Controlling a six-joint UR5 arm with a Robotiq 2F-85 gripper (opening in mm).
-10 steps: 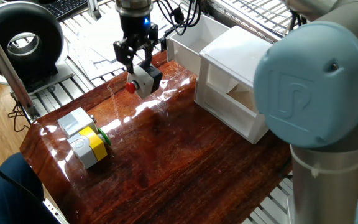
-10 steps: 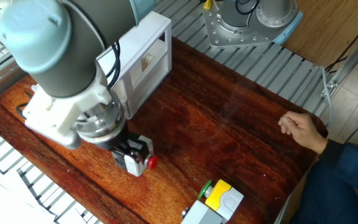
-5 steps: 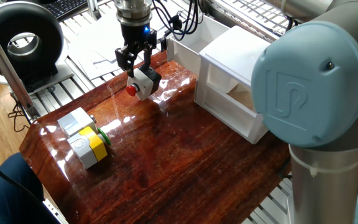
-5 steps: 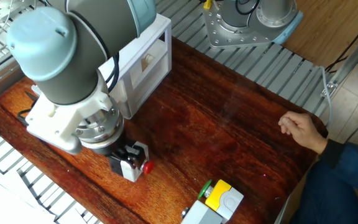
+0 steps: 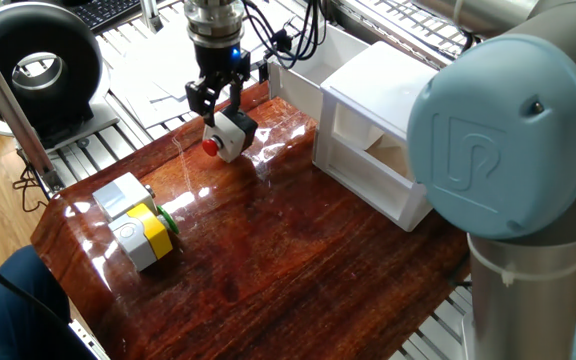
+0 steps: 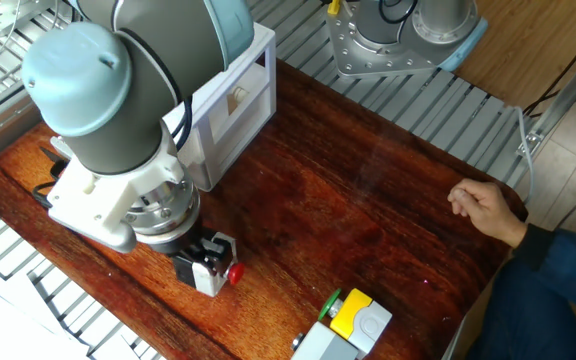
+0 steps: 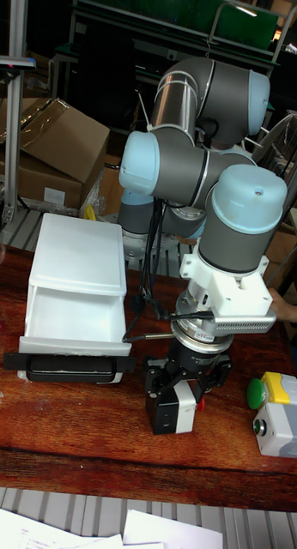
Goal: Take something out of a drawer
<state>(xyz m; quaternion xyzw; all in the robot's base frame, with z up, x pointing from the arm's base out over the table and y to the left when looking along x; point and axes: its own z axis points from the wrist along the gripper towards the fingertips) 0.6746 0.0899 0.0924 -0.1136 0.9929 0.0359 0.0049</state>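
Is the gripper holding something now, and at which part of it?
Yes. The gripper grips the black-and-white block by its upper sides, red knob left free.

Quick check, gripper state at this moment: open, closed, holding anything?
Gripper: closed on the black-and-white block with the red knob, low over the wooden table.

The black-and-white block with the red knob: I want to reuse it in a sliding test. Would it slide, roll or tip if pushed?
The black-and-white block looks rigid and boxy, so it would probably slide on the glossy table rather than roll. Its red knob sticks out sideways, so a push there might turn it. The gripper grips it from above, suggesting it is fairly light.
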